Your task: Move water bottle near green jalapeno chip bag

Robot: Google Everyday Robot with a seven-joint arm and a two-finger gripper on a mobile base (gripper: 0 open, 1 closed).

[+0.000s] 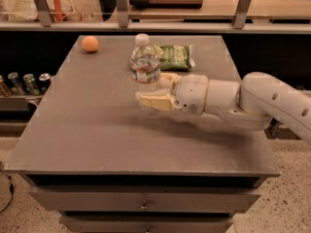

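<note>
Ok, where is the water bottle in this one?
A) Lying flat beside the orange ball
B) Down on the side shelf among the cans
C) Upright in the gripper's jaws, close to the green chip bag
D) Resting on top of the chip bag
C: the water bottle is upright with the gripper over the table's middle, jaws closed around its lower part, and the green jalapeno chip bag is just beyond it.

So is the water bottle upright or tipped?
Upright: the water bottle stands cap up, held in the gripper, beside the green jalapeno chip bag.
</note>
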